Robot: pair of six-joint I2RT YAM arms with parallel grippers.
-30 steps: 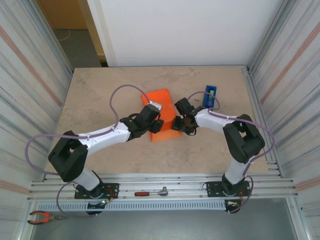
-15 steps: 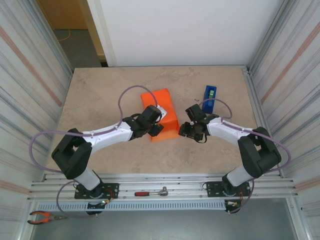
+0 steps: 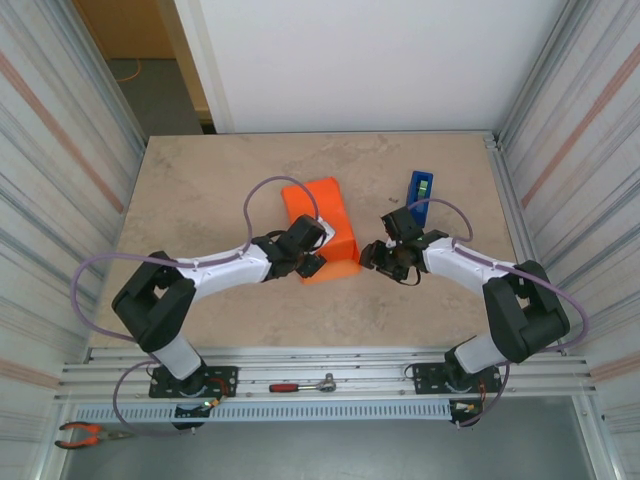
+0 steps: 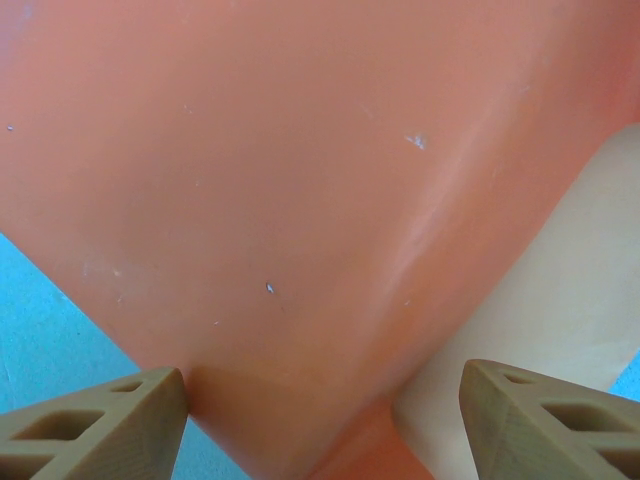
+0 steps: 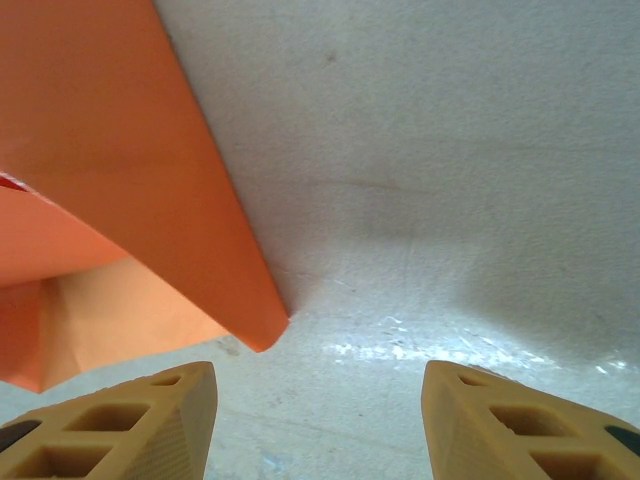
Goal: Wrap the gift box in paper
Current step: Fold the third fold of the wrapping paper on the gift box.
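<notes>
The left tool (image 3: 312, 263) and right tool (image 3: 373, 256) have eased back, jaws spread and empty, from the box (image 3: 322, 225) in the middle of the bench (image 3: 200, 190), its paper (image 5: 130, 140) folded over but seemingly loose at the near end.

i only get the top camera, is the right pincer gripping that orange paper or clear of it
Observer: Clear of it. The right pincer is open over bare table, and the paper ends in a folded corner just ahead of it.
Operator: and the left pincer
Observer: The left pincer is open too, spread wide with the paper's face spanning the gap and nothing pinched.
Operator: is the fold shut on the right side
Observer: It looks open. A pale inner side shows beneath it.
</notes>
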